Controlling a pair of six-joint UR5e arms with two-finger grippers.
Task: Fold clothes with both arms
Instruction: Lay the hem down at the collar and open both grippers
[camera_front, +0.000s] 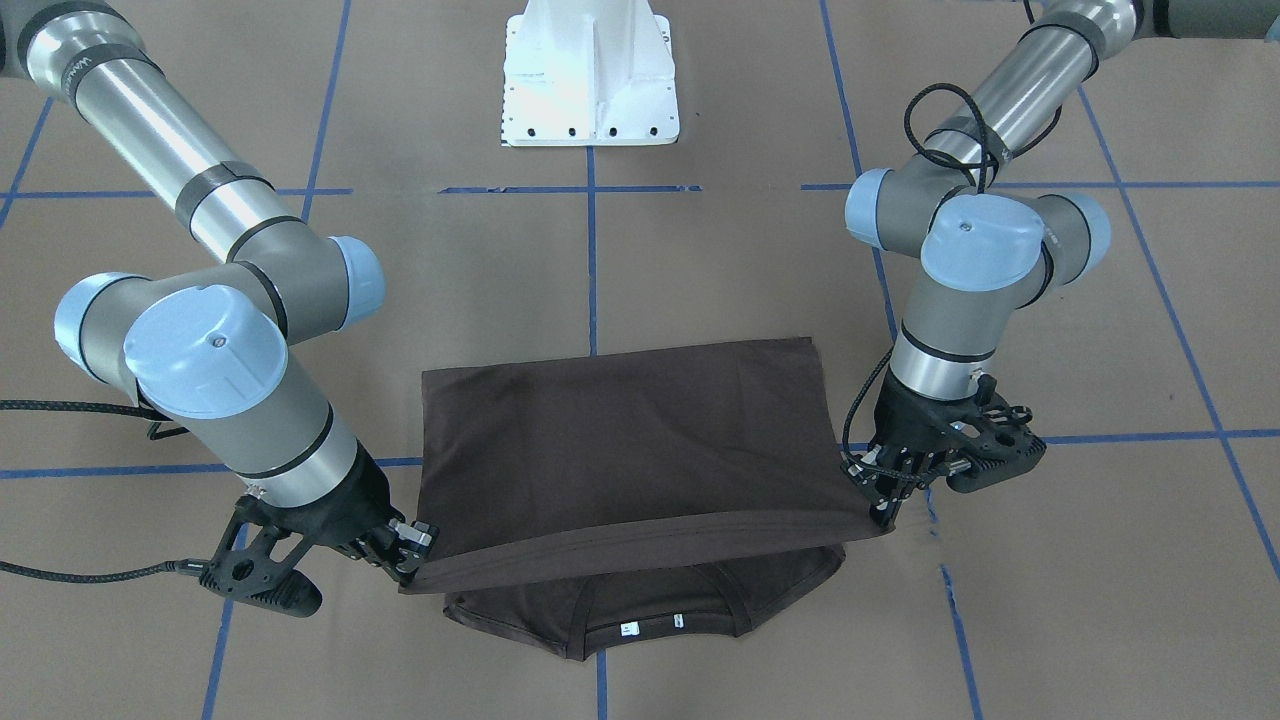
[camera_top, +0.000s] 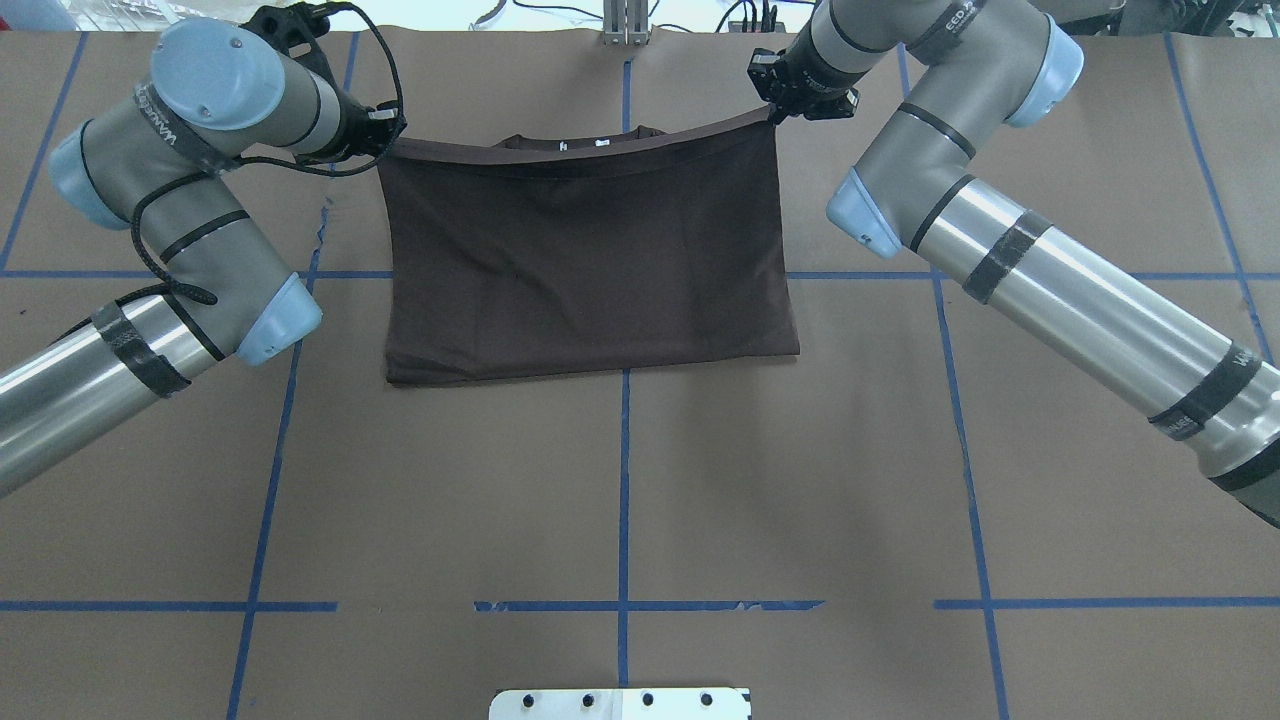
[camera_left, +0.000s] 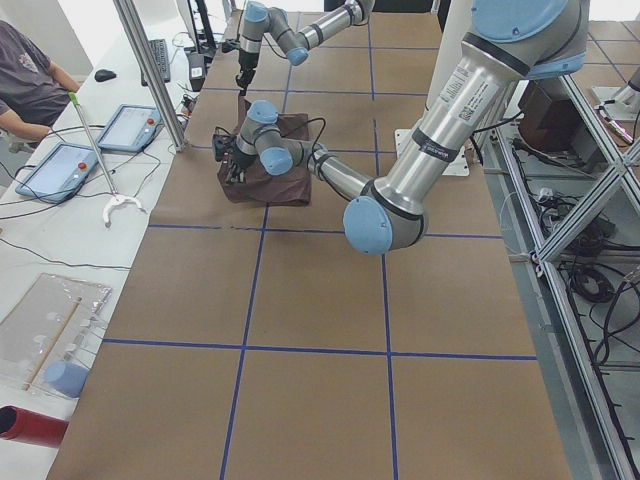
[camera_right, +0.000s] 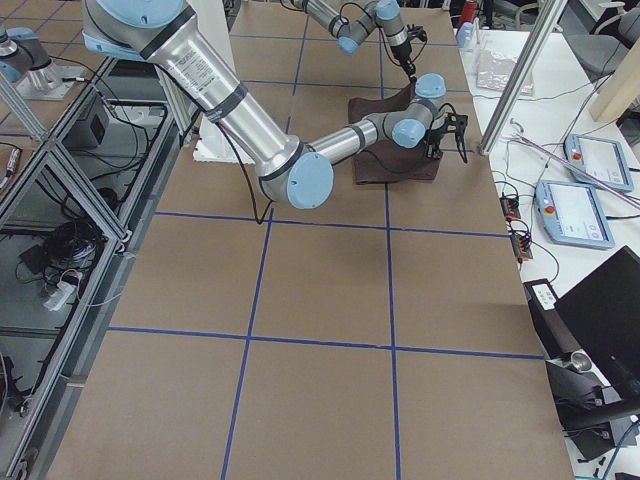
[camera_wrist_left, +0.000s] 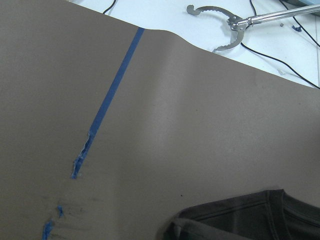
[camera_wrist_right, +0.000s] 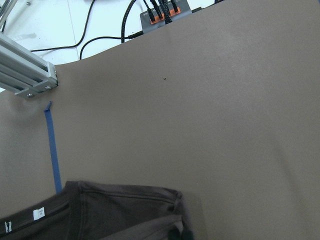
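The dark brown T-shirt (camera_front: 620, 440) lies on the brown paper table, folded over on itself. Its lower layer, with the collar and two white tags (camera_front: 650, 625), sticks out on the operators' side. My left gripper (camera_front: 885, 515) is shut on one corner of the top layer's edge and my right gripper (camera_front: 410, 570) on the other. They hold that edge taut and slightly raised over the collar. From overhead, the shirt (camera_top: 585, 260) spans between the left gripper (camera_top: 385, 145) and the right gripper (camera_top: 775, 112). Both wrist views show part of the shirt's collar area, not the fingers.
The white pedestal base (camera_front: 590, 75) stands on the robot's side of the table. Blue tape lines (camera_top: 624, 480) cross the paper. Past the far edge are a metal grabber tool (camera_wrist_left: 230, 25), tablets (camera_left: 125, 125) and a seated operator (camera_left: 30, 80).
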